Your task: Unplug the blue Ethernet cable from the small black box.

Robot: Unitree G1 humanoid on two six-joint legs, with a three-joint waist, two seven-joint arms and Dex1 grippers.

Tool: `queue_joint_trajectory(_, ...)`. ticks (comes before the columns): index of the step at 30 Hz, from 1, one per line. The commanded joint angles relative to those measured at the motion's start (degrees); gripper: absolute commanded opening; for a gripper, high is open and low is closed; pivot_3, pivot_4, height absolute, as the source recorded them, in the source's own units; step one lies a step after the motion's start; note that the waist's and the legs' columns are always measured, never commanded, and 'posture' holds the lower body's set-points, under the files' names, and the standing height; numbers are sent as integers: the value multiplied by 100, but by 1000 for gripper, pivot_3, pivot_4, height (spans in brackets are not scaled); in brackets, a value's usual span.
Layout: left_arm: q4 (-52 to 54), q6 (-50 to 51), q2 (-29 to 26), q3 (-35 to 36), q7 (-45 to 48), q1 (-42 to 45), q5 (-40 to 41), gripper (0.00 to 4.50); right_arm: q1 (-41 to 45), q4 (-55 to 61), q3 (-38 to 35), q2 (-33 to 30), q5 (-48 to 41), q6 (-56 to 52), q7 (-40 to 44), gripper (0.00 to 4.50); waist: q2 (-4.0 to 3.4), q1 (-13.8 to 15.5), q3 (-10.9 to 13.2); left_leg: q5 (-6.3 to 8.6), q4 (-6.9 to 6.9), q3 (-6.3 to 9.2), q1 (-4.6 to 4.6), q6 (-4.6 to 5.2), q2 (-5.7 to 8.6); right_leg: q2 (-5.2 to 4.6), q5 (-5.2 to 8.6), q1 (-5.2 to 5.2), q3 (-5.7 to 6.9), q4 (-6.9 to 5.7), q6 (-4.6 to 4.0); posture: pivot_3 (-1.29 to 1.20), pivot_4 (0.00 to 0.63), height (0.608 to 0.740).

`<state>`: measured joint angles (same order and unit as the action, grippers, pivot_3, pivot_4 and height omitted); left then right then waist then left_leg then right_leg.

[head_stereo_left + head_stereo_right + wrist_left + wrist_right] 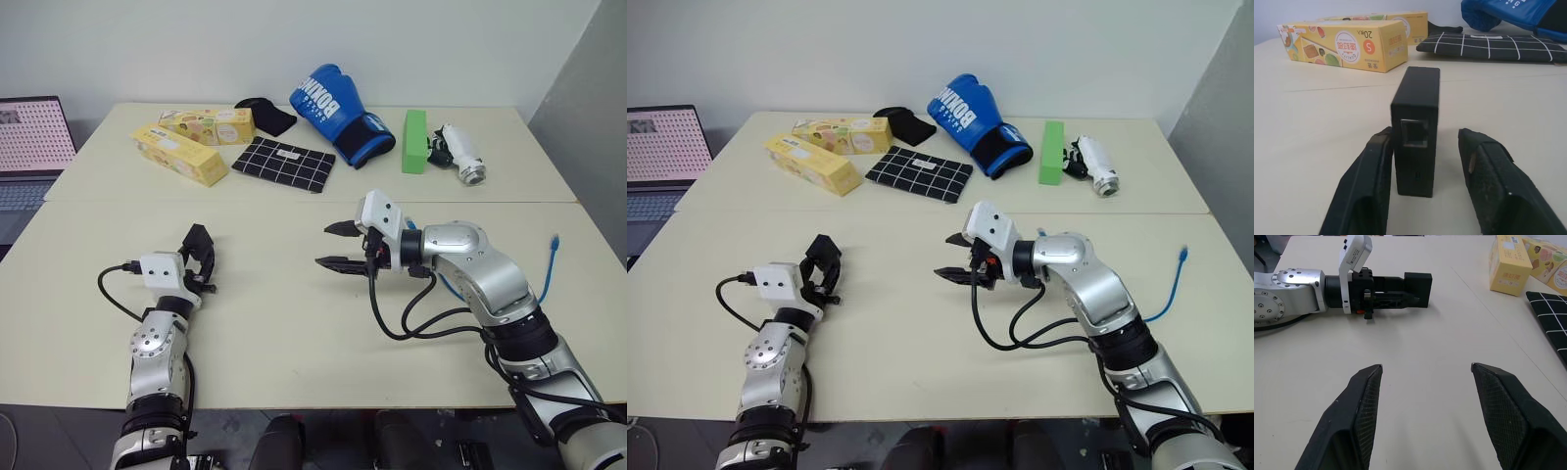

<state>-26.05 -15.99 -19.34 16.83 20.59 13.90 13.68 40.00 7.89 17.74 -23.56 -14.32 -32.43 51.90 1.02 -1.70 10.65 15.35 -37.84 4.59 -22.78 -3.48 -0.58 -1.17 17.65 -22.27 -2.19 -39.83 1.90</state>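
Two black fingers [1364, 191] of the left gripper [1422, 186] are seen parted around the small black box [1416, 125], which stands upright on edge on the counter [284, 343] with its empty port turned toward the wrist camera; one finger lies against the box's side, while a gap is left at the other, so the box is bracketed rather than clamped. From the head camera the same box is seen as a dark shape at the tips of the left gripper [199, 257], near the counter's left front. The right gripper [338, 246] is held above the middle of the counter, pointed toward the left arm, its fingers [1364, 401] spread wide with nothing between them. The blue Ethernet cable [547, 269] is unplugged and lies well apart from the box, at the right edge of the counter beyond the right arm, its small plug end raised; part of it is hidden behind that arm. Farther back, a black white-gridded cloth [284, 164] lies between two yellow cartons [181, 154] and a blue boxing glove [338, 113], and a green block [414, 140] is placed just beside a white and black device [460, 154]. A laptop [29, 147] is seen off the counter's left edge.
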Motion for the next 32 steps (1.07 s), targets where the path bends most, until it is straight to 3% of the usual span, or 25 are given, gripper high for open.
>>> queue_joint_trajectory(1,341,310,-8,-100,-93,-338,-123,3198,40,291,-45,-1,-78,-79,23,3057,0,-4,0,0,0,0,0,0,0,0,0,0,0,0,0,0,150,740)
queue_joint_trajectory(7,2012,1475,-465,-184,-65,-1371,-275,3198,-243,496,-161,-107,-170,-411,-79,3057,-1,-55,0,1,5,-4,2,1,-9,0,0,-1,-8,3,0,0,150,740)
queue_joint_trajectory(10,3039,2288,-978,-126,434,-2070,13,3198,-624,732,-364,-309,-255,-539,-110,3057,0,-63,-1,1,10,-1,2,1,-17,-2,2,-2,-8,5,-3,0,150,740)
queue_joint_trajectory(16,4222,3099,-1732,515,908,-2783,497,3198,-1141,922,-1031,-888,-549,-539,31,3057,-3,-26,3,1,14,-2,4,1,-11,3,4,0,-5,3,-6,0,150,740)
queue_joint_trajectory(25,4050,3520,-2681,1468,1630,-2400,960,3198,-1174,146,-1798,-2055,-466,-361,246,3057,0,-3,6,1,12,-13,1,1,-9,9,5,4,2,9,-6,0,150,740)
queue_joint_trajectory(32,3939,3606,-2942,1546,2184,-2316,1141,3198,-1065,-133,-1897,-2215,-381,-411,33,3057,-2,-28,7,1,16,-22,2,2,-14,10,5,-1,-10,14,-7,0,150,740)
